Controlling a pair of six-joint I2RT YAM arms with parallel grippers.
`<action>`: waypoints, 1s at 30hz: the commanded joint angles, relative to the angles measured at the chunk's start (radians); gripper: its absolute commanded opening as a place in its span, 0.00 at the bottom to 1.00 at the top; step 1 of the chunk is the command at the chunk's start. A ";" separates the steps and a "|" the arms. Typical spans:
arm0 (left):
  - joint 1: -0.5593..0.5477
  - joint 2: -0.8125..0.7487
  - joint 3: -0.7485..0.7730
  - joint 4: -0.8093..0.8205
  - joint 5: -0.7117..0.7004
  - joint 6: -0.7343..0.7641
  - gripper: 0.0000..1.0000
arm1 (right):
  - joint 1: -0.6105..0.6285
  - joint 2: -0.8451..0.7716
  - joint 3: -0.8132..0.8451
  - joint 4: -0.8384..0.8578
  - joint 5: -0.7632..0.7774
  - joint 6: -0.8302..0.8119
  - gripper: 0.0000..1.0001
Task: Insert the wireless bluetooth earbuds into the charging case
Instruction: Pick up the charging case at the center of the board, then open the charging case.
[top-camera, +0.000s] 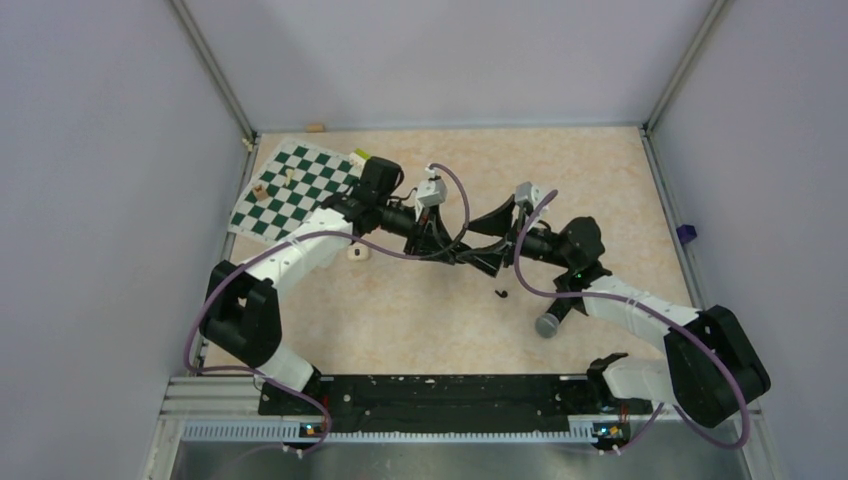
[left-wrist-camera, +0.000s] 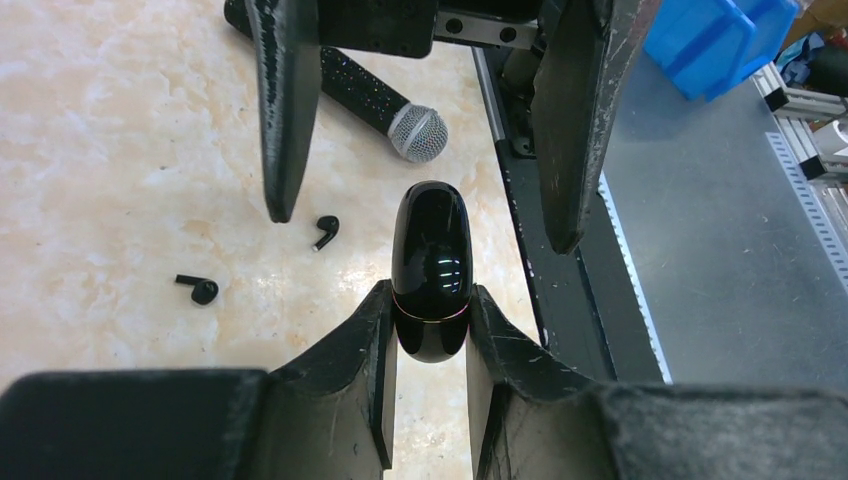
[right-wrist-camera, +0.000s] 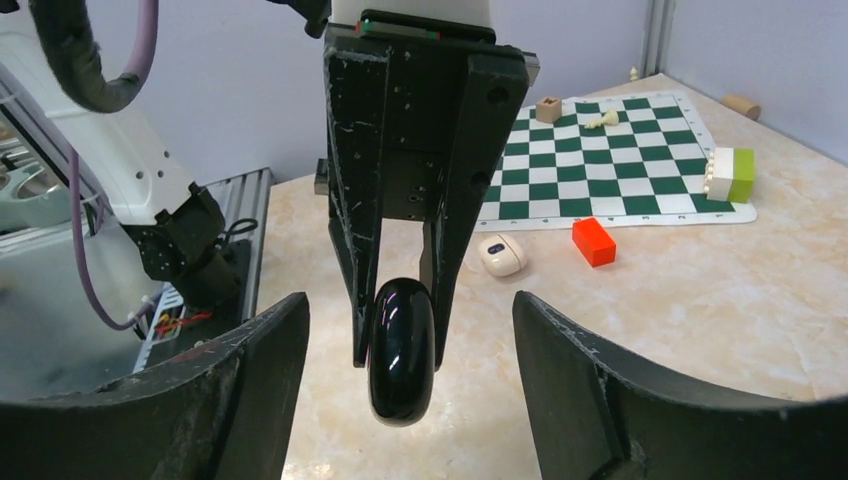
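Held: charging case (left-wrist-camera: 431, 262), glossy black, pinched at one end by left gripper (left-wrist-camera: 430, 325), jaws closed tight on it. Flanking, not touching: right gripper (right-wrist-camera: 410, 308), jaws spread wide either side of case. Loose on table (left-wrist-camera: 120, 150): wireless bluetooth earbuds (left-wrist-camera: 327, 232), one at 10 o'clock of case in left wrist view, second earbud (left-wrist-camera: 198, 289) at 9 o'clock, farther out. Beyond, at 11 o'clock: microphone (left-wrist-camera: 385, 105).

The charging case (left-wrist-camera: 431, 270) is glossy black with a thin pink seam. Near it lie black earbuds (left-wrist-camera: 325, 232) and a speckled black microphone (left-wrist-camera: 365, 95) with a grey head. The table (left-wrist-camera: 100, 150) under the case is mottled beige.
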 joint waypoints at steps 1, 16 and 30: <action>-0.020 -0.015 0.038 -0.059 -0.026 0.089 0.00 | -0.003 0.002 0.032 0.032 0.001 -0.007 0.74; -0.029 -0.011 0.064 -0.092 -0.034 0.112 0.00 | 0.000 -0.025 0.103 -0.226 0.008 -0.184 0.93; -0.064 -0.036 0.037 -0.124 -0.121 0.194 0.00 | -0.016 -0.028 0.115 -0.280 0.210 -0.197 0.93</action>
